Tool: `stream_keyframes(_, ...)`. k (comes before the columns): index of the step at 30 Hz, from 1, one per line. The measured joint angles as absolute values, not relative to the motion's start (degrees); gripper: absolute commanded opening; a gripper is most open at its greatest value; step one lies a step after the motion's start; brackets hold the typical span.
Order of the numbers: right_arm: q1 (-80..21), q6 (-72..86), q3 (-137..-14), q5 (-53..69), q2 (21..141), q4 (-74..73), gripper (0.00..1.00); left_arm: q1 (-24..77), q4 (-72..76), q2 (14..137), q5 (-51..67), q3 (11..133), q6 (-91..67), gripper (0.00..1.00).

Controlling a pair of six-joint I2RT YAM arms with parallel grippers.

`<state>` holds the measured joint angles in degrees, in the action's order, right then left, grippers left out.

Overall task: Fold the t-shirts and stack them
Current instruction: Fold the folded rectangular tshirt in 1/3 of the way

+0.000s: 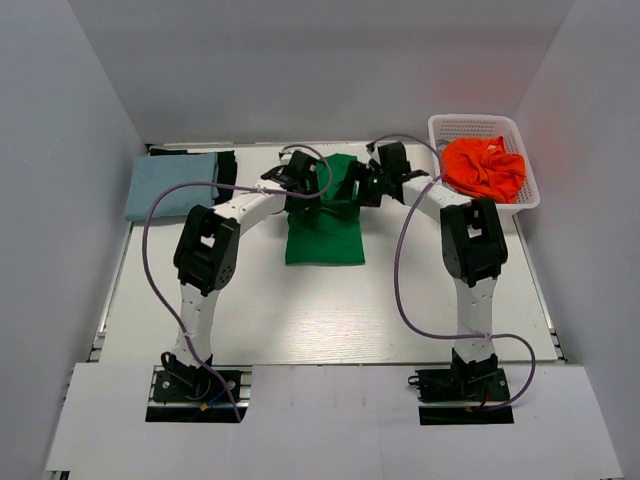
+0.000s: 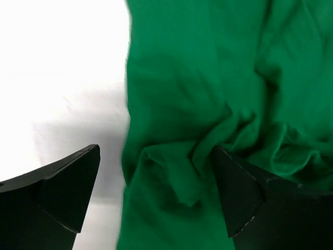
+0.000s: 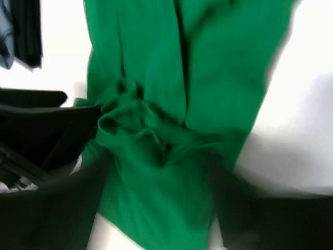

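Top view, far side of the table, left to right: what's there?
blue shirt → green shirt → basket, with the orange shirt in it. Things that overlap these are left out.

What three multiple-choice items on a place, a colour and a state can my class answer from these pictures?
1. Where is the orange t-shirt? A in the white basket; B on the floor; C draped over an arm.
2. What colour is the t-shirt under the left gripper? A black; B orange; C green.
3. How do that gripper's jaws stand? A shut on cloth; B open; C out of sight.
1 A: it lies bunched inside the basket. 2 C: the green t-shirt lies beneath it. 3 B: its fingers stand apart.
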<state>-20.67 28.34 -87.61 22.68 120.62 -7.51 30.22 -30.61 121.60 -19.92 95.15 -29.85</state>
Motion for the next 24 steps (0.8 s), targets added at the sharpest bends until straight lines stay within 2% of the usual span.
stream_keyframes(5, -19.6, 27.1, -96.4, 22.5, 123.5, -7.6, 0.9, 26.4, -34.4, 125.8, -20.3, 105.2, -31.7, 1.0)
stream_keyframes(8, -19.3, 25.4, -93.4, 22.6, 119.7, -6.1, 0.9, 24.5, -35.2, 124.4, -20.5, 106.5, -33.2, 1.0)
stream_keyframes(12, -20.8, 23.1, -84.0, 24.3, 111.9, -5.9, 0.9, 23.6, -32.5, 112.7, -19.3, 89.4, -35.5, 1.0)
stream_keyframes(16, -24.6, 20.9, -80.7, 25.9, 110.2, -6.0, 0.9, 24.3, -31.1, 98.6, -17.2, 71.1, -38.0, 1.0)
stream_keyframes(20, -29.1, 20.1, -81.5, 27.2, 112.6, -6.7, 0.9, 24.9, -31.7, 87.8, -16.4, 61.4, -39.9, 1.0)
stream_keyframes(24, -31.9, 19.8, -87.2, 28.0, 119.2, -7.7, 0.9, 25.0, -33.5, 79.8, -16.8, 55.4, -41.4, 1.0)
